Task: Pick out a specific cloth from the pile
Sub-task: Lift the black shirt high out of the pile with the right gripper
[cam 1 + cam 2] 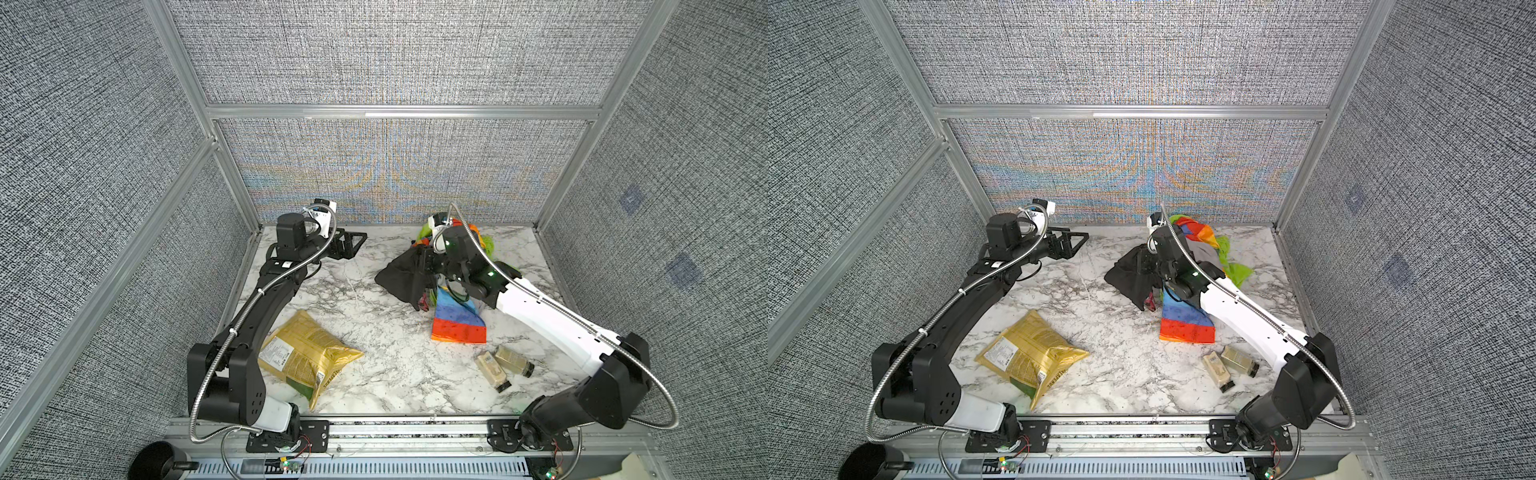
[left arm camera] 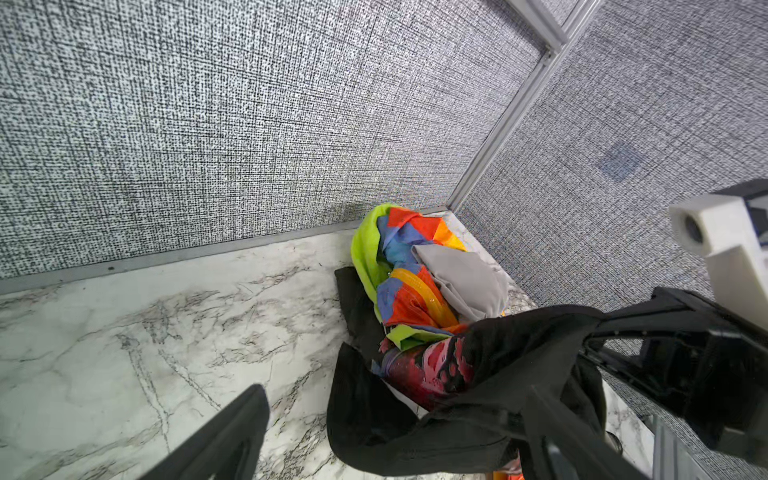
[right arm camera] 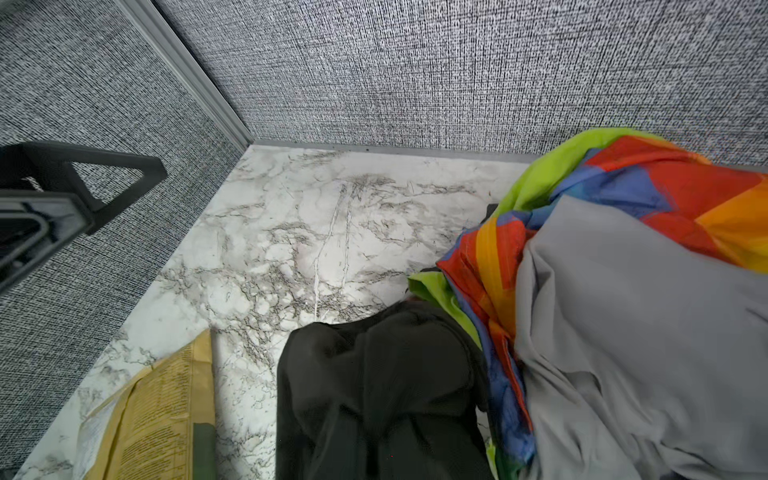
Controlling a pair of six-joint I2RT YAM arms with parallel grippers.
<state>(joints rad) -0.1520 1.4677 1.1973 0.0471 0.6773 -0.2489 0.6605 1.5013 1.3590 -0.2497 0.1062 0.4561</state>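
We have the right gripper (image 1: 426, 262) clamped shut on the black cloth (image 1: 398, 279), centre-right, held high to peel it off the pile (image 1: 459, 322). The left gripper (image 1: 356, 243) is wide open and empty, upper left, out of the way.

**Cloth (image 1: 400, 279) hanging at the edge of the pile (image 1: 459, 320)**

The cloth, black with a red print showing on an inner fold, is hanging bunched and raised at the pile's 9 o'clock side. The pile, with rainbow-striped, lime green and plain grey pieces, is lying crumpled toward 1 o'clock in both top views.
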